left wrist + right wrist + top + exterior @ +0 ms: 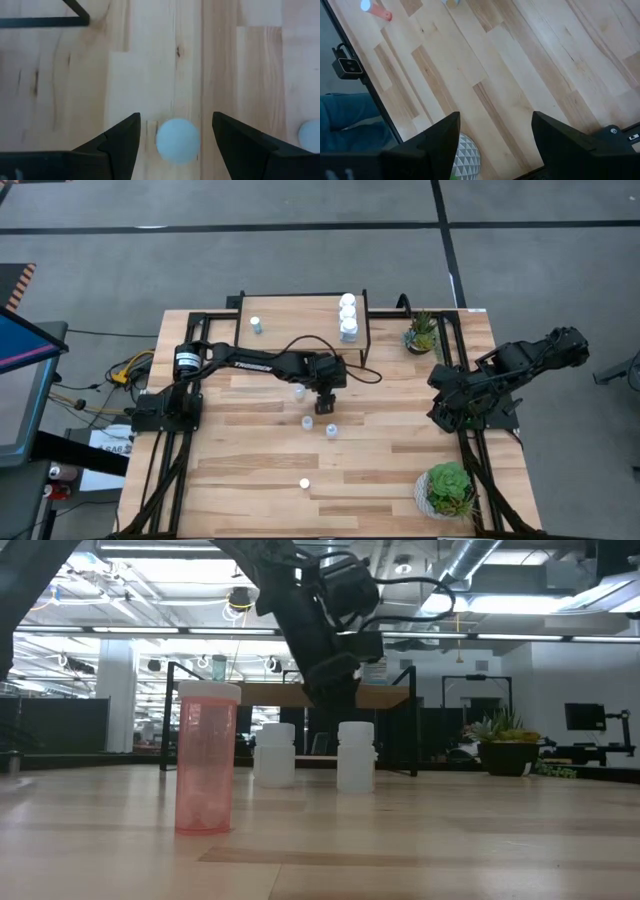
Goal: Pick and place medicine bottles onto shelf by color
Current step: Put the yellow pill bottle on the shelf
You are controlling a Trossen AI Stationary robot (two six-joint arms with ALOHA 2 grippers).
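Four bottles stand on the shelf (pixel 300 330): three white ones in a row (pixel 348 317) at its right end and one alone (pixel 256 325) near the left. Five more are on the table (pixel 250 470): four mid-table (pixel 307 422) and a pink one (pixel 205 756) near the front edge. The left gripper (pixel 175 137) hangs with fingers spread around a white cap (pixel 178 140) (not touching it), while the right gripper (pixel 492 140), also spread and holding nothing, waits at the right edge between two plants (pixel 449 488).

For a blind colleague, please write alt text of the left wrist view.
The left hand, open, points down over a small bottle with a pale cap, standing between its two dark fingers on the light wooden table. Another bottle shows at the edge.
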